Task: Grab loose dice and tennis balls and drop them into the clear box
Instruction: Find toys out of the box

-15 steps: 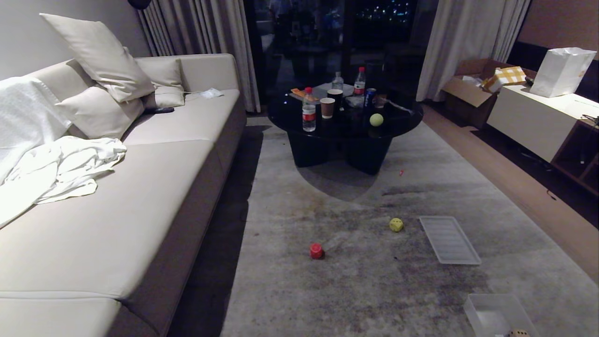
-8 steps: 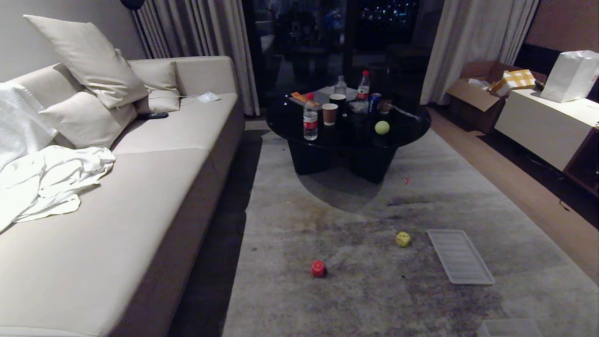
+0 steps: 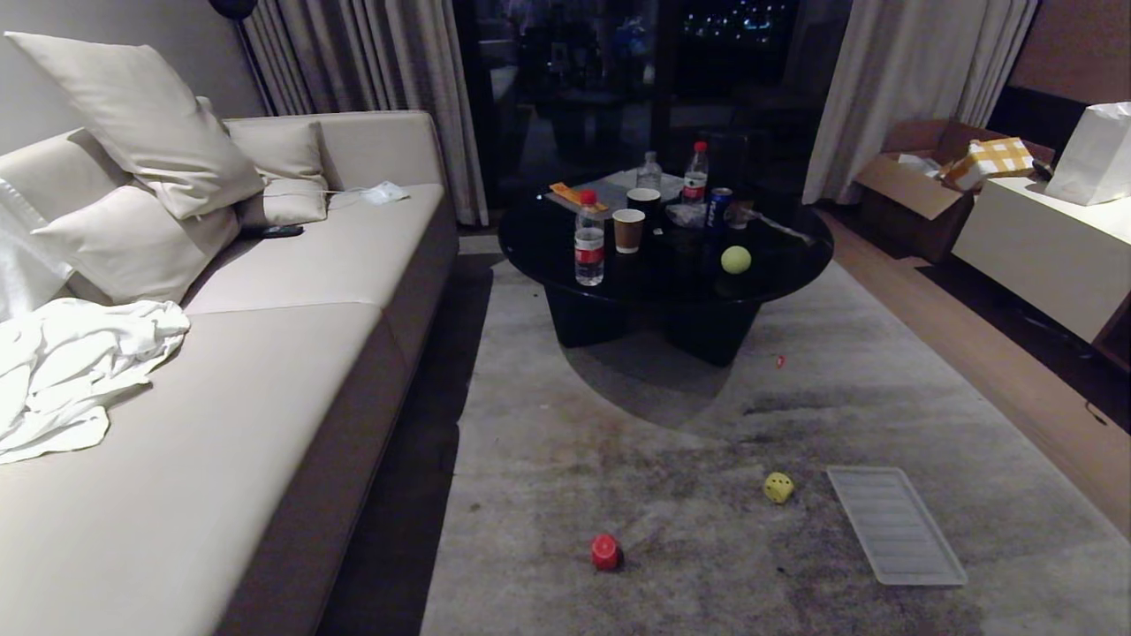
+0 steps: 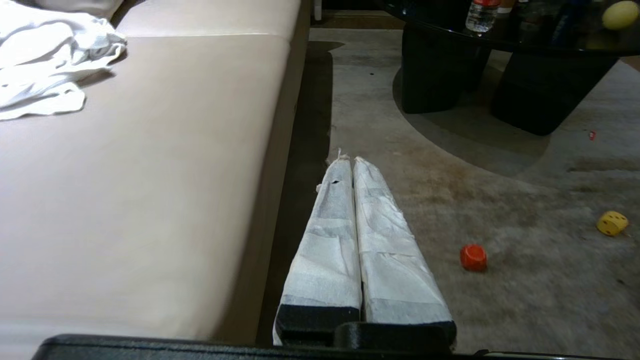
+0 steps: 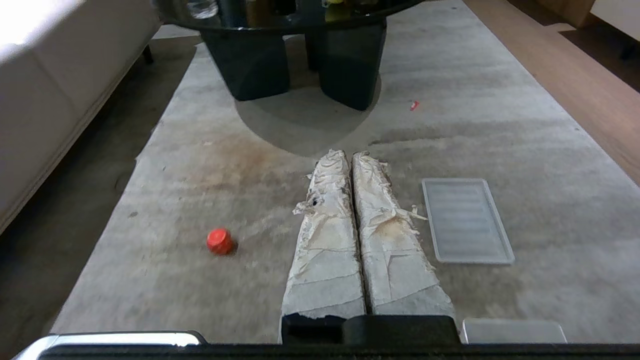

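Collection incomplete: red die [image 3: 605, 551] and yellow die [image 3: 778, 487] on the rug, tennis ball [image 3: 735, 259] on the table [image 3: 548, 243]; both grippers [image 4: 353, 161] [image 5: 350, 156] pressed together, empty; box only partly seen.

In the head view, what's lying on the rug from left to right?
Red die → yellow die → flat ribbed lid. All three lie apart from one another on the rug.
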Robot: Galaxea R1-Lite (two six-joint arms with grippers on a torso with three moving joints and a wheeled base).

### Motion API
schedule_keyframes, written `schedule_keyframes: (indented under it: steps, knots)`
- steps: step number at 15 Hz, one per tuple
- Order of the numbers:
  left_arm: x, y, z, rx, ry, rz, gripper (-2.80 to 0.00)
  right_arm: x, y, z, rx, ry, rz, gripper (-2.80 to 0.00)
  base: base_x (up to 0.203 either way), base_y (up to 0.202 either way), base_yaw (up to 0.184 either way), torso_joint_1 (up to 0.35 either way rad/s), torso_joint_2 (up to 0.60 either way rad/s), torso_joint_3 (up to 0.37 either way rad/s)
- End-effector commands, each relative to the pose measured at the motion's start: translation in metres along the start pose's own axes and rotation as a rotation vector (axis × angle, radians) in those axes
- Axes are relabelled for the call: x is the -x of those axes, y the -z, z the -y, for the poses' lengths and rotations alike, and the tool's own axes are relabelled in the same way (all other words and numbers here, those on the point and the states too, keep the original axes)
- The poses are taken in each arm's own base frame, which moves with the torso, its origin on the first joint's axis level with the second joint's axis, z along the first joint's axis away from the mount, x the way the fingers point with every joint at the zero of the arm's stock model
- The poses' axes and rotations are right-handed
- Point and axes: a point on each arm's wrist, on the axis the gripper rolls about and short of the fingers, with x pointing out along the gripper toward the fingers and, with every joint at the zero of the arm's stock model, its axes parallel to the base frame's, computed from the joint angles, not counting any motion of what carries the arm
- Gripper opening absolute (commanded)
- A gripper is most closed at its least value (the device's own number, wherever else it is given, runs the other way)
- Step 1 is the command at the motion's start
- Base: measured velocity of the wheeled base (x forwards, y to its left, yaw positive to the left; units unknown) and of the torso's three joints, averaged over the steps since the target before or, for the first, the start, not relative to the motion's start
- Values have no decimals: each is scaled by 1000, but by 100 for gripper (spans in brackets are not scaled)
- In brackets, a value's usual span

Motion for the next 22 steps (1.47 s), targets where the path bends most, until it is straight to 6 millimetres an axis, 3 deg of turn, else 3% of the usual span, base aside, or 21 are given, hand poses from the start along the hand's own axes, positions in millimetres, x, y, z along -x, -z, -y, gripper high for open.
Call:
schedule_keyframes:
  steps: [1,6,15,22]
  knots:
    - [0,0,0,0,-3,-2,-280,-1,3,0,0,-1,-12,-280,182,0,-4,2,6,7]
    - [0,0,0,0,-1,-3,-280,-1,3,0,-1,0,-13,-280,175,0,0,4,4,3]
    - [0,0,0,10,-1,-3,-280,-1,3,0,0,0,-12,-280,7,5,-1,1,1,-1]
    - [0,1,0,7,-1,-2,-280,-1,3,0,0,0,-13,-280,0,146,2,3,1,3]
